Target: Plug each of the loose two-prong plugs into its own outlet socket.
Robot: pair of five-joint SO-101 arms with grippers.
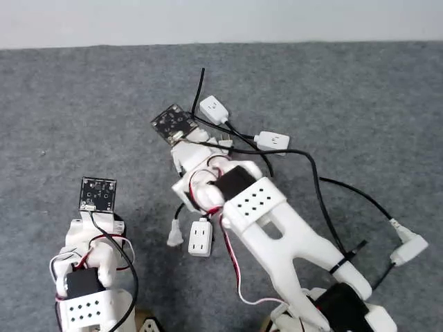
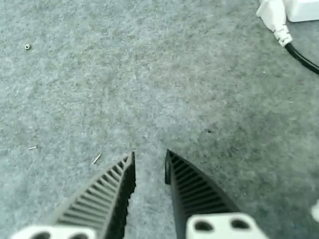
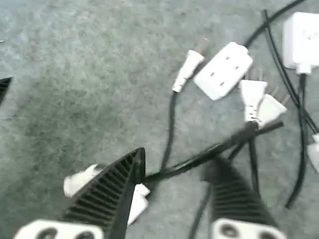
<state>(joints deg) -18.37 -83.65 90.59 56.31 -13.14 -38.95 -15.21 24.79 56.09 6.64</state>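
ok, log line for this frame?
left gripper open over bare carpet | right gripper open, straddling black cables | two loose plugs beside outlet, unplugged

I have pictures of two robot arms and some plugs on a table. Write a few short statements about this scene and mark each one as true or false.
1. The left gripper is open over a bare part of the grey mat. True.
2. The right gripper is shut on a white plug. False: it is open, and black cables run between its fingers.
3. The cables are white. False: they are black.
4. A white outlet socket lies on the mat among the cables. True.
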